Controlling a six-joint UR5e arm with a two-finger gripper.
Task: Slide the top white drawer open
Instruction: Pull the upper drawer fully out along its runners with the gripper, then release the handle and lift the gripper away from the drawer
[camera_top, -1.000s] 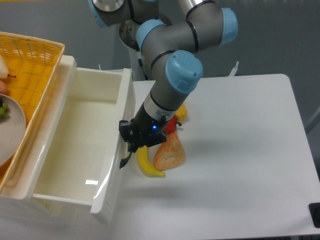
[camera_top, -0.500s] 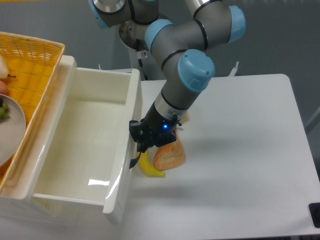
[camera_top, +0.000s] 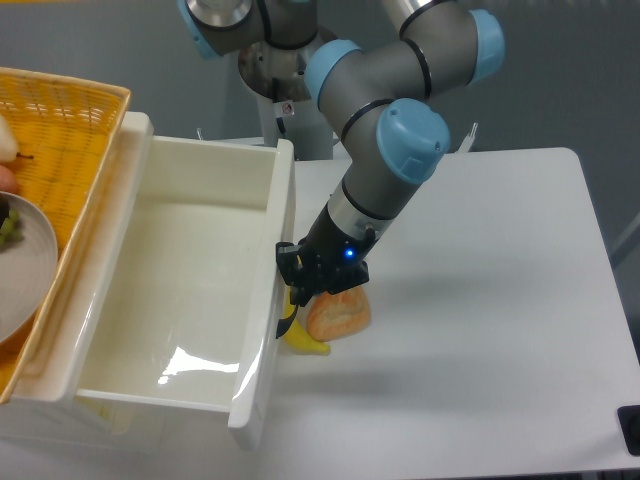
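The top white drawer (camera_top: 175, 290) stands pulled far out to the right, its glossy inside bare. Its front panel (camera_top: 272, 300) runs from top to bottom of the view, with the curved black handle (camera_top: 284, 322) on its right face. My gripper (camera_top: 297, 287) is at that handle, its black fingers closed around it. The arm's grey links and blue joints rise behind it to the upper right. The fingertips are partly hidden by the gripper body.
A yellow banana (camera_top: 303, 340) and an orange-pink piece of food (camera_top: 338, 313) lie on the white table (camera_top: 480, 300) just right of the drawer front, under the gripper. A yellow wicker basket (camera_top: 55, 130) with a plate (camera_top: 25, 270) sits on the cabinet at left.
The drawer has slid further to the right, its front panel moving from about the table's left part toward the banana. My gripper moved right with the handle.
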